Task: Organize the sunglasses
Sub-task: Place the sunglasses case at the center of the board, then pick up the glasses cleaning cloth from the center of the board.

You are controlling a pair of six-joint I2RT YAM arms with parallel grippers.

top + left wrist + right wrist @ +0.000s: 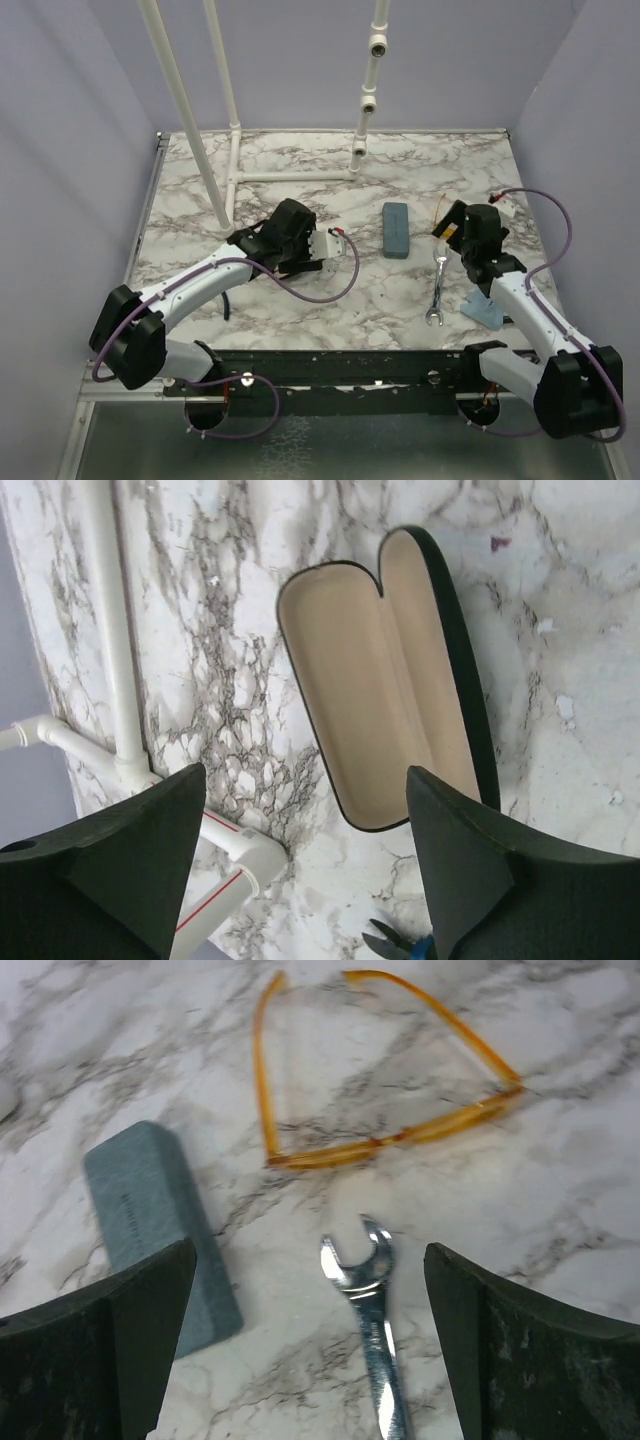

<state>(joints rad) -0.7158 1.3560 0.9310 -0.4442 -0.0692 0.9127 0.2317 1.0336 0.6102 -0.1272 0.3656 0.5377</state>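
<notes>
a: "hanging wide open, the right gripper (308,1250) held nothing. the wrench (372,1290) lay right below it."

b: "and the yellow sunglasses (400,1138)?"

a: "just past the wrench, on the table (560,1190). it could have grabbed the wrench by mistake."

b: "the left gripper (305,772), open too, hung over the black case (370,700)."

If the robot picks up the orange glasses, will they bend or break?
Probably light: the glasses have a thin, see-through plastic frame. Their ear pieces are spread open, so they would likely flex or fold if squeezed there. On the smooth table they may slide when nudged.
</notes>
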